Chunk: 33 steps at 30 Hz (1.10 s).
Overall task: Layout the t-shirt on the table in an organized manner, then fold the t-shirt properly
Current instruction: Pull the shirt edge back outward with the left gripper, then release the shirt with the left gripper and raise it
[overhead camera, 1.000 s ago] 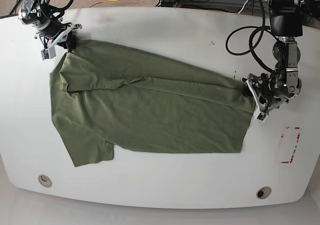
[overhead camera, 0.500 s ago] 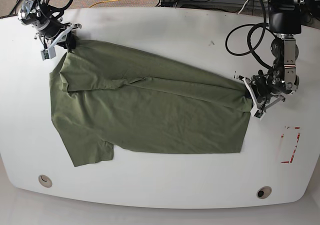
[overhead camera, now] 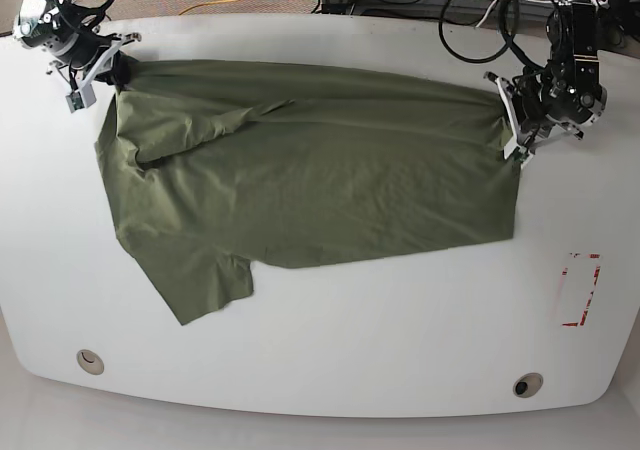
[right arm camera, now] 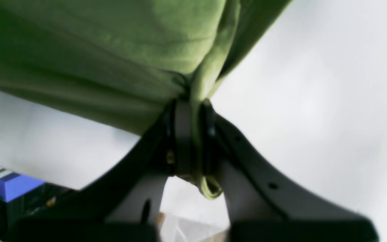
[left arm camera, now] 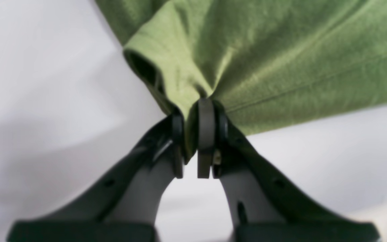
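Both grippers, left gripper (overhead camera: pixel 512 120) and right gripper (overhead camera: pixel 100 68), are clamped on the t-shirt (overhead camera: pixel 300 180) and have pulled its upper edge toward 12 o'clock; it now lies flatter on the table (overhead camera: pixel 330 370), so layout advances.

Soft, matt olive-green cotton t-shirt (overhead camera: pixel 300 180), finely wrinkled; glossy smooth white table (overhead camera: pixel 330 340); matt dark plastic gripper fingers (left arm camera: pixel 207 134)

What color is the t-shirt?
Plain olive green; the t-shirt shows best in the base view.
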Tool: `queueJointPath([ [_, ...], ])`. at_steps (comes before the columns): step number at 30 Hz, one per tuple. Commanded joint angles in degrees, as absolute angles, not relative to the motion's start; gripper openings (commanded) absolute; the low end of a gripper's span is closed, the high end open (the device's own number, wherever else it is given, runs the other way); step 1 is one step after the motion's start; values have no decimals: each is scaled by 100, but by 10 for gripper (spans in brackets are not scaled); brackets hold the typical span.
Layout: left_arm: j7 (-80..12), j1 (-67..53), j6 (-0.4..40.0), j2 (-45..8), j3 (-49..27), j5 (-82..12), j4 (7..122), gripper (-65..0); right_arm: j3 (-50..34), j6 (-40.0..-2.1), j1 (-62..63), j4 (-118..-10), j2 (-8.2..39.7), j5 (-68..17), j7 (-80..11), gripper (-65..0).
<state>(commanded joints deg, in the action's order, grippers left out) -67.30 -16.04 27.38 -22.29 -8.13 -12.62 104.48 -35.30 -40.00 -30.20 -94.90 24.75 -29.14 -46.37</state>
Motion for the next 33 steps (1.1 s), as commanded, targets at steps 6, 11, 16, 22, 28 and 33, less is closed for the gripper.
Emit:
queueJointPath([
  [6,-6782,-2097,2738,-2246,-875,-1253,10686,-642,-3530,-4000,-3371,-9815,2440,-2888,-4637,-650],
  [11,-6782,-2299,3002,-2246,-1147,-1262,10695,-640,-3530,-4000,-3521,-9974,2422,-2905,-4637,-650],
  [16,-6791,-2422,3433,-2246,-1481,-1235,10695,-639,-3530,-4000,-3574,-9974,2378,-2879,-4637,-650],
  [22,-6791,-2598,3538,-2246,-1684,-1235,10695,-637,-3530,-4000,-3591,-9974,2387,-2879,-4637,-650],
  [28,-6791,-2730,3547,-2246,-1701,-1235,10703,-571,-3530,-4000,-3591,-9974,2387,-2879,-4637,-648],
  [33,-6791,-2791,3547,-2246,-1727,-1244,10905,-425,-3530,-4000,-3582,-9974,2387,-2888,-4637,-568],
])
